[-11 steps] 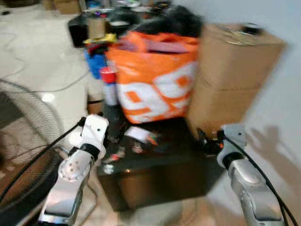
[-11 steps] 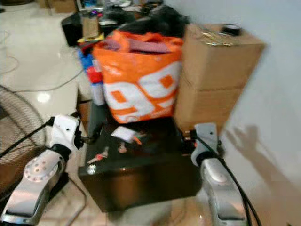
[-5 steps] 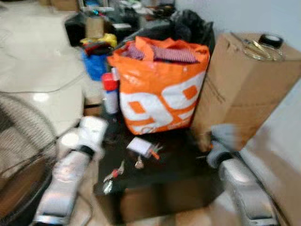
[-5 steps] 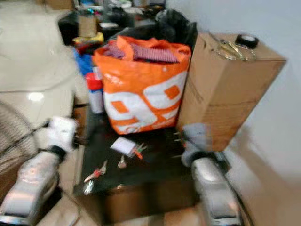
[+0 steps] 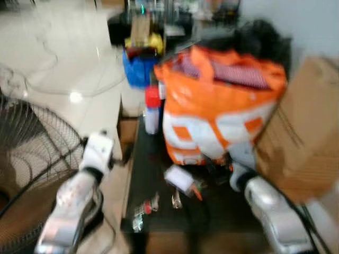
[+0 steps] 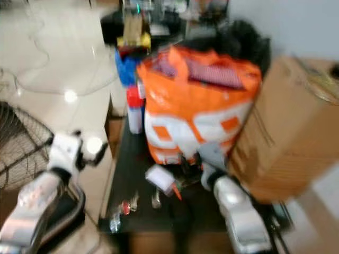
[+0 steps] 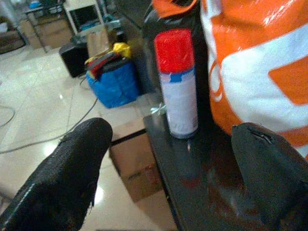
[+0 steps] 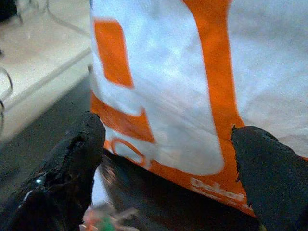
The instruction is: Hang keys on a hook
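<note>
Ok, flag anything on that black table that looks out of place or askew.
Nothing is spilled or visibly damaged. The keys lie scattered near the front of the black table, beside a white tag, not on any hook. The orange bag bulges, overfilled. The spray can stands upright. Blur hides finer detail.

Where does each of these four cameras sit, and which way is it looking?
Left and right eye views: on the head, looking down at the black table, both silver arms in view.
Left wrist view: along the open left end effector toward the spray can.
Right wrist view: along the open right end effector at the orange bag.
All views share that bag.
</note>
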Robot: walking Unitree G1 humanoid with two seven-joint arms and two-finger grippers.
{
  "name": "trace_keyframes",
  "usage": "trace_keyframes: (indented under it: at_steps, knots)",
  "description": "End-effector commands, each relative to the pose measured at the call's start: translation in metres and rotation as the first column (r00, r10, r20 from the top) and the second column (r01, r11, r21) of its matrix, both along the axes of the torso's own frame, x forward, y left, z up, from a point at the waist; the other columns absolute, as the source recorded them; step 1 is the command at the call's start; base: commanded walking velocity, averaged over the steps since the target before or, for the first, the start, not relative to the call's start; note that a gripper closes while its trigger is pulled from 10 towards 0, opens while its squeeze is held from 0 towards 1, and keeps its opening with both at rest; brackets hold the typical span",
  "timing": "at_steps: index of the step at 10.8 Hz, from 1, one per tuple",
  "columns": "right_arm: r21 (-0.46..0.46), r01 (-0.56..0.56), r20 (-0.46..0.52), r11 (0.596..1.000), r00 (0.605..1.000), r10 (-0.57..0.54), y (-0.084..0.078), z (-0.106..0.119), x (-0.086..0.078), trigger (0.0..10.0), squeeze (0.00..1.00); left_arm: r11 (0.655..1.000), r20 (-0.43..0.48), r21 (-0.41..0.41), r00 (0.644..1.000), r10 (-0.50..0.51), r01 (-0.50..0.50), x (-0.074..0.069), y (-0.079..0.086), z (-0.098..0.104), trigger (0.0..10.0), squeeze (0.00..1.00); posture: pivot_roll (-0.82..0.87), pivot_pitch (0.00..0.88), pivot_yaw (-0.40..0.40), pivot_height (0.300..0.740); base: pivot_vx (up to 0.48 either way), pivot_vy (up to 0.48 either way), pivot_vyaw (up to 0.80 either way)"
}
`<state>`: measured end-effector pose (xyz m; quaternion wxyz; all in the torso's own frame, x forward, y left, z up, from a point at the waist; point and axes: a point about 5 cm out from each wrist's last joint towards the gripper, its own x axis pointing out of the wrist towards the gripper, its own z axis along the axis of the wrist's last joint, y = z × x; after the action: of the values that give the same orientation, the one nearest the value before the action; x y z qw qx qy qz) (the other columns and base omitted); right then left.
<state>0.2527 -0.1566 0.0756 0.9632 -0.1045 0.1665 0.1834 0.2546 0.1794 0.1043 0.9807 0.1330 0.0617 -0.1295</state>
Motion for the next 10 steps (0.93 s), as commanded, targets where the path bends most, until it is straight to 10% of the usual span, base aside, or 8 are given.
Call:
trace_keyframes:
  at_steps: [1, 4, 5, 10]
  knots:
    - [-0.05, -0.024, -0.046, 0.998, 0.999, 0.021, -0.009, -0.008, -0.004, 10.0, 1.0, 0.999, -0.01, 0.012, 0.999, -0.052, 0.052, -0.001, -0.01, -0.001, 10.0, 0.0, -0.08, 0.0, -0.027, 0.74, 0.0, 0.0, 0.0]
    - [-0.114, -0.115, -0.186, 0.987, 0.978, 0.093, -0.014, -0.028, -0.007, 10.0, 1.0, 0.984, -0.113, 0.075, 0.982, -0.153, 0.162, -0.005, -0.009, -0.016, 10.0, 0.0, -0.08, 0.0, -0.042, 0.74, 0.0, 0.0, 0.0]
    - [-0.124, -0.182, -0.257, 0.975, 0.955, 0.146, -0.014, -0.035, -0.01, 10.0, 0.0, 0.959, -0.182, 0.1, 0.952, -0.245, 0.266, -0.01, -0.009, -0.026, 10.0, 0.0, -0.08, 0.0, -0.05, 0.74, 0.0, 0.0, 0.0]
    - [-0.129, -0.262, -0.341, 0.956, 0.917, 0.205, -0.003, -0.052, -0.002, 10.0, 0.0, 0.902, -0.282, 0.09, 0.88, -0.383, 0.422, -0.015, -0.014, -0.038, 10.0, 0.0, -0.09, 0.0, -0.071, 0.74, 0.0, 0.0, 0.0]
